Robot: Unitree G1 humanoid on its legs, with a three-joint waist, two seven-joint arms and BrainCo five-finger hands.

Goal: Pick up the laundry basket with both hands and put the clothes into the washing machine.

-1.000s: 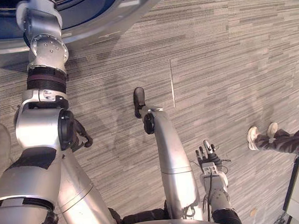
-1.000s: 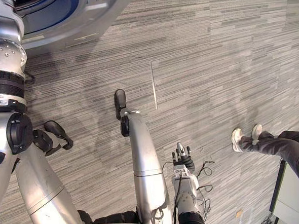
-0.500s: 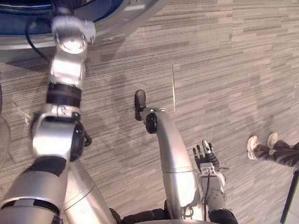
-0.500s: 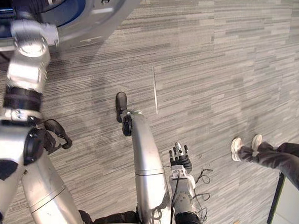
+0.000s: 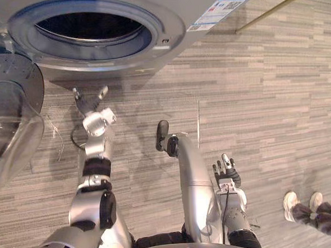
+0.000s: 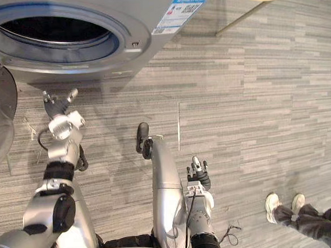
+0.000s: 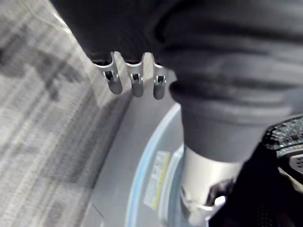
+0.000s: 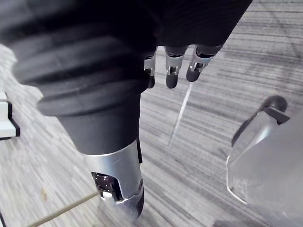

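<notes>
Parked right at the washing machine (image 5: 177, 33) with its door (image 5: 8, 122) swung wide, looks already under way. Left hand (image 5: 90, 109) splayed, empty, just below the drum opening (image 5: 92, 27); right hand (image 5: 227, 171) straight-fingered, empty, low over the floor (image 5: 265, 95). Guessing loading has already begun.

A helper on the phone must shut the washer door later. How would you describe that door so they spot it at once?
Find the washing machine ahead of the robot, with its round, blue-rimmed opening. To the robot's left of that opening the door stands swung open: a round grey frame around a bulging clear bowl, the only see-through thing there.
</notes>
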